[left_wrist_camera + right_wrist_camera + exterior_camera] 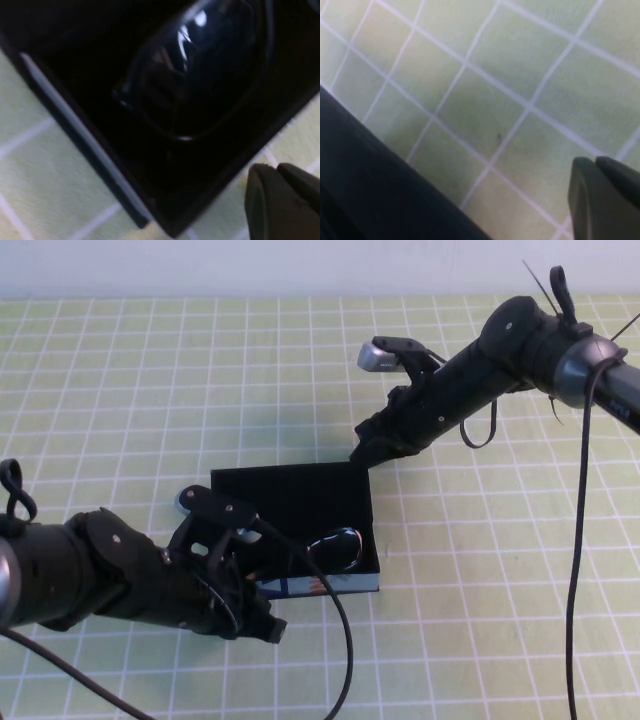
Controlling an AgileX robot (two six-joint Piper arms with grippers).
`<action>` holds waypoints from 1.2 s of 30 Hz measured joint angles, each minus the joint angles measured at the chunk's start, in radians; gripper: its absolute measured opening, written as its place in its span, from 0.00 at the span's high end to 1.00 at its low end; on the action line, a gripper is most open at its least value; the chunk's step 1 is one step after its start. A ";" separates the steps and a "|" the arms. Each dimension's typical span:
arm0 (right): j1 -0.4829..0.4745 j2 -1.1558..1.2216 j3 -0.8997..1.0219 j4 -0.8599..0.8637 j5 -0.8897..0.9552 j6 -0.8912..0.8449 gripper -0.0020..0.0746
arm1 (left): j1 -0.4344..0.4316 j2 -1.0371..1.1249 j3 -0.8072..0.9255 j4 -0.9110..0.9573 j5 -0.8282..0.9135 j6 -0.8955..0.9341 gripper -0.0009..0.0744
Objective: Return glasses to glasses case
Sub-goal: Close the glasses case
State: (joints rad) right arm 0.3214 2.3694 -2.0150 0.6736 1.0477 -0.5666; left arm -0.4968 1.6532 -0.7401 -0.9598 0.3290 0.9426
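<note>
1. High view: The black glasses case (290, 502) lies open near the middle of the green-gridded worktop (130, 380), a little toward the near edge, its light blue printed side strip (325, 585) facing that edge. The glasses (335, 548) lie inside it, in the case's near-right corner, one shiny lens catching light. The left gripper (262, 625) is low at the case's near-left corner, just beside the strip; its fingers are shut together with nothing between them. The right gripper (362, 448) reaches in from the far right corner of the worktop and sits at the case's far-right corner, its fingers drawn to a narrow point with nothing between them.

2. Left wrist view: The glasses (200, 75) fill the dark interior of the case (85, 135), a lens reflecting highlights. The case's corner stands over the green worktop (35, 185). A dark finger (280, 205) of the left gripper shows beside that corner, outside the case.

3. Right wrist view: The case's black edge (375, 185) runs across the gridded worktop (505, 90). The right gripper's fingers (605, 200) lie pressed together, apart from the case.
</note>
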 joint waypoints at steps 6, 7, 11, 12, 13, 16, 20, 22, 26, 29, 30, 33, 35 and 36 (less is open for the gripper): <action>0.000 0.008 0.000 0.103 0.061 -0.091 0.99 | 0.000 0.000 0.000 -0.010 -0.034 0.000 0.99; 0.000 0.008 0.000 0.126 0.080 -0.111 0.99 | 0.000 0.000 0.000 -0.010 -0.036 0.000 0.99; 0.000 0.008 0.000 0.176 0.142 -0.146 0.99 | 0.000 0.000 0.000 -0.019 -0.038 0.000 0.99; 0.000 0.008 0.000 0.182 0.146 -0.149 0.99 | 0.000 0.000 0.000 -0.019 -0.038 0.000 0.99; 0.000 0.008 0.000 0.186 0.148 -0.149 0.99 | 0.000 0.000 0.000 -0.019 -0.043 0.000 0.99; 0.006 0.008 0.000 0.186 0.152 -0.149 0.99 | 0.000 0.000 0.000 -0.019 -0.049 0.002 0.99; 0.029 -0.011 0.000 0.164 0.152 -0.148 0.99 | 0.000 0.000 0.000 -0.019 -0.053 0.025 0.99; 0.043 -0.030 0.000 0.137 0.154 -0.146 0.99 | 0.000 0.000 0.000 -0.019 -0.054 0.046 0.99; 0.064 -0.062 0.003 0.078 0.160 -0.104 0.99 | 0.000 0.000 0.000 -0.021 -0.061 0.083 0.99; 0.076 -0.080 0.038 0.054 0.160 -0.087 0.99 | 0.000 0.000 0.000 -0.021 -0.072 0.092 0.99; 0.082 -0.085 0.053 0.042 0.160 -0.086 0.99 | 0.000 0.000 0.000 -0.018 -0.073 0.092 0.99; 0.107 -0.096 0.087 0.011 0.160 -0.084 0.99 | 0.000 0.000 0.000 0.002 -0.078 0.093 0.99; 0.124 -0.096 0.092 0.002 0.162 -0.083 0.99 | 0.000 0.000 0.000 0.007 -0.078 0.094 0.99; 0.132 -0.096 0.094 0.000 0.162 -0.078 0.99 | 0.000 0.000 0.000 0.009 -0.078 0.094 0.99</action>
State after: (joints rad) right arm 0.4537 2.2738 -1.9206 0.6734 1.2098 -0.6447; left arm -0.4968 1.6532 -0.7401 -0.9512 0.2508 1.0370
